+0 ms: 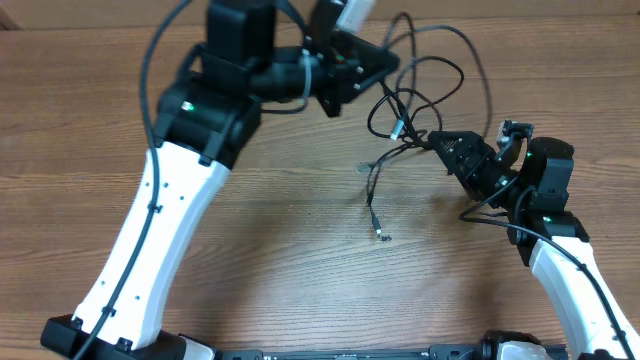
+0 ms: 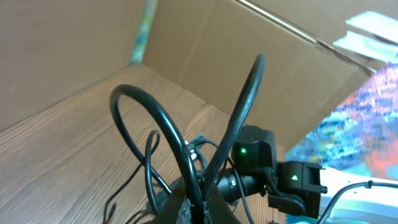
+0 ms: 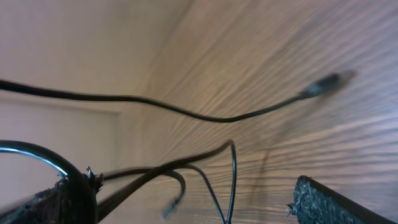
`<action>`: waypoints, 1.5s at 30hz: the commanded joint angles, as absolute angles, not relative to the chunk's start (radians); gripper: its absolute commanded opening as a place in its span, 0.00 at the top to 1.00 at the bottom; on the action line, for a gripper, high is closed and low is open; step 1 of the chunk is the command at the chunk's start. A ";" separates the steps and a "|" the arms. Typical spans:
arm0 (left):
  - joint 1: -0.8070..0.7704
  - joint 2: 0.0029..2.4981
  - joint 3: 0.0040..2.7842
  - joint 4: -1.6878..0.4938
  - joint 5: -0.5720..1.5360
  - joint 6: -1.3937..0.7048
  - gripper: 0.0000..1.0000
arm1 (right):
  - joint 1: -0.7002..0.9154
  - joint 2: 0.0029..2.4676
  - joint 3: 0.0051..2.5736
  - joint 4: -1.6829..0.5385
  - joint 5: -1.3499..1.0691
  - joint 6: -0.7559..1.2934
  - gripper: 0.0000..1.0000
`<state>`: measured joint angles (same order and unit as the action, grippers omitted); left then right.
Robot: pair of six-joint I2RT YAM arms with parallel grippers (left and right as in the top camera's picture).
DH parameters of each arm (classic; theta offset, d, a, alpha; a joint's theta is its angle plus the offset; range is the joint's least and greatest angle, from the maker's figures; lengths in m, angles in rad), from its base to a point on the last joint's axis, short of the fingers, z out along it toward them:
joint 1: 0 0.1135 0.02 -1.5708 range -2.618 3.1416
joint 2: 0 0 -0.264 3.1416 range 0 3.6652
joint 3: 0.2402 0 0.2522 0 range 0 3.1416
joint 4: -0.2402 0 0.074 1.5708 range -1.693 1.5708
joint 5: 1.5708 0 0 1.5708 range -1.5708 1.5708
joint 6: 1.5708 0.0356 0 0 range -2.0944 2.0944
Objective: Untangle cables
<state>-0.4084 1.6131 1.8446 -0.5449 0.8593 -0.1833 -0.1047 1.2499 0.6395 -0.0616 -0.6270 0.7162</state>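
On my overhead feed the left fingers point(image 1: 372, 66) sit near 12 o'clock on the tabletop point(image 1: 300, 240), pressed together on the cables point(image 1: 400, 105). The left wrist feed shows two strands arching up out of that pinch. The tangle lies at about 4 o'clock from those fingers, its loops spreading toward the tabletop's 1 o'clock. One loose strand trails toward 6 o'clock and ends in a small plug point(image 1: 381, 236). Toward 3 o'clock the right fingers point(image 1: 445, 145) stand spread wide at the tangle's edge, and thin strands run between them unpinched.
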 commanded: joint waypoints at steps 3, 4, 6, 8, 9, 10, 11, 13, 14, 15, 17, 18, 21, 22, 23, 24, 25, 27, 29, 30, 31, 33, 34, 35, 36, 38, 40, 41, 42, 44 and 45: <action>-0.268 1.578 1.869 -0.514 1.005 -0.273 0.96 | -0.203 1.259 0.639 -0.132 -0.475 0.698 0.00; -0.251 1.578 1.869 -0.514 1.023 -0.274 0.96 | -0.215 1.259 0.639 -0.137 -0.482 0.697 0.00; -0.226 1.578 1.869 -0.515 1.042 -0.274 0.96 | -0.239 1.259 0.639 -0.141 -0.505 0.698 0.00; -0.212 1.578 1.869 -0.515 1.045 -0.274 0.96 | -0.255 1.259 0.639 -0.141 -0.521 0.698 0.00; -0.205 1.578 1.869 -0.515 1.045 -0.274 0.96 | -0.262 1.259 0.639 -0.141 -0.529 0.697 0.00; -0.199 1.578 1.869 -0.515 1.044 -0.274 0.96 | -0.266 1.259 0.639 -0.141 -0.530 0.698 0.00; -0.192 1.578 1.869 -0.515 1.044 -0.273 0.96 | -0.271 1.259 0.639 -0.141 -0.531 0.697 0.00; -0.171 1.578 1.869 -0.514 1.044 -0.274 0.96 | -0.279 1.259 0.639 -0.142 -0.533 0.697 0.00; -0.162 1.578 1.869 -0.514 1.044 -0.274 0.96 | -0.281 1.259 0.639 -0.144 -0.533 0.695 0.00; -0.138 1.578 1.869 -0.514 1.044 -0.274 0.96 | -0.286 1.259 0.639 -0.146 -0.533 0.677 0.00; -0.107 1.578 1.869 -0.515 1.044 -0.274 0.96 | -0.293 1.259 0.639 -0.149 -0.533 0.671 0.00; -0.088 1.578 1.869 -0.515 1.045 -0.275 0.96 | -0.297 1.259 0.639 -0.153 -0.533 0.671 0.00; -0.038 1.578 1.869 -0.515 1.044 -0.289 0.96 | -0.311 1.259 0.639 -0.162 -0.533 0.671 0.00; -0.021 1.578 1.869 -0.515 1.044 -0.289 0.96 | -0.317 1.259 0.639 -0.167 -0.533 0.671 0.00; -0.003 1.578 1.869 -0.516 1.044 -0.289 0.96 | -0.323 1.259 0.639 -0.171 -0.533 0.671 0.00; 0.011 1.578 1.869 -0.516 1.044 -0.289 0.96 | -0.327 1.259 0.639 -0.172 -0.533 0.671 0.00; 0.030 1.578 1.869 -0.516 1.044 -0.289 0.96 | -0.331 1.259 0.639 -0.174 -0.533 0.671 0.00; 0.062 1.578 1.869 -0.516 1.044 -0.289 0.96 | -0.334 1.259 0.639 -0.175 -0.533 0.671 0.00; 0.096 1.578 1.869 -0.517 1.044 -0.294 0.96 | -0.334 1.259 0.639 -0.175 -0.533 0.671 0.00; 0.109 1.578 1.869 -0.520 1.044 -0.295 0.96 | -0.334 1.259 0.639 -0.175 -0.533 0.671 0.00; 0.122 1.578 1.869 -0.522 1.045 -0.300 0.96 | -0.334 1.259 0.639 -0.174 -0.537 0.671 0.00; 0.141 1.578 1.869 -0.534 1.045 -0.319 0.96 | -0.334 1.259 0.639 -0.173 -0.551 0.671 0.00; 0.144 1.578 1.869 -0.550 1.045 -0.319 0.96 | -0.334 1.259 0.639 -0.169 -0.572 0.671 0.00; 0.144 1.578 1.869 -0.560 1.045 -0.318 0.96 | -0.334 1.259 0.639 -0.167 -0.582 0.671 0.00; 0.142 1.578 1.869 -0.572 1.045 -0.318 0.96 | -0.334 1.259 0.639 -0.162 -0.608 0.671 0.00; 0.137 1.578 1.869 -0.580 1.045 -0.318 0.96 | -0.334 1.259 0.639 -0.159 -0.637 0.668 0.00; 0.131 1.578 1.869 -0.580 1.058 -0.318 0.96 | -0.334 1.259 0.639 -0.149 -0.688 0.637 0.00; 0.130 1.578 1.869 -0.579 1.069 -0.318 0.96 | -0.334 1.259 0.639 -0.143 -0.725 0.614 0.00; 0.125 1.578 1.869 -0.579 1.075 -0.319 0.96 | -0.334 1.259 0.639 -0.136 -0.759 0.596 0.00; 0.104 1.578 1.869 -0.579 1.091 -0.318 0.96 | -0.333 1.259 0.639 -0.107 -0.883 0.515 0.00; 0.094 1.578 1.869 -0.578 1.097 -0.318 0.96 | -0.333 1.259 0.639 -0.096 -0.931 0.486 0.00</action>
